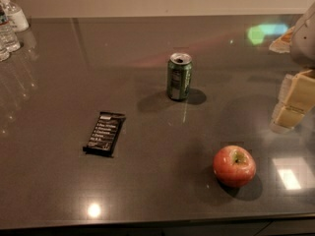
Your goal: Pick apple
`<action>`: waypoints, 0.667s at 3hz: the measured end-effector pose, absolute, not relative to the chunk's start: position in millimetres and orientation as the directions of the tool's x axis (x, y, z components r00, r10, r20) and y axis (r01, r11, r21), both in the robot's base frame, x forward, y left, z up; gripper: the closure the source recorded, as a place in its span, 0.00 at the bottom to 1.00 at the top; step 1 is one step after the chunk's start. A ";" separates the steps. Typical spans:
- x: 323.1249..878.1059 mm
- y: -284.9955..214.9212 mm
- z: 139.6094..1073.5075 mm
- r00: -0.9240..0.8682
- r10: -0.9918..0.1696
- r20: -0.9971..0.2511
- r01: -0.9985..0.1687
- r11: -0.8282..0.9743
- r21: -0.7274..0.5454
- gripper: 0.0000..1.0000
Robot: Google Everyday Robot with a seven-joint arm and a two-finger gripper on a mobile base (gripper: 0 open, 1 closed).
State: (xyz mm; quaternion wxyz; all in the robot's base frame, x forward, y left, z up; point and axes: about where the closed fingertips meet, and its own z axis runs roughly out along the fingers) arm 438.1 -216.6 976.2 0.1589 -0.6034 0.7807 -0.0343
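- On the dark countertop (147,195), front right, sits the round red-and-yellow apple (234,165); a glancing touch could roll it.
- At the right edge, apart from it, hangs the cream-padded gripper (294,103), spread fully open.

The robot's gripper (291,104) shows at the right edge of the view, pale cream and blocky, cut off partly by the frame. Above it, a grey arm (305,38) segment descends from the upper right corner.
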 end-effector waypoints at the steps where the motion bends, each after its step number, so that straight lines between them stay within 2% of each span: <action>1: 438.0 -216.3 977.0 -0.220 -0.953 -0.208 -0.931 0.269 -0.247 0.00; 2: 428.7 -213.4 971.1 -0.179 -0.955 -0.238 -0.945 0.234 -0.230 0.00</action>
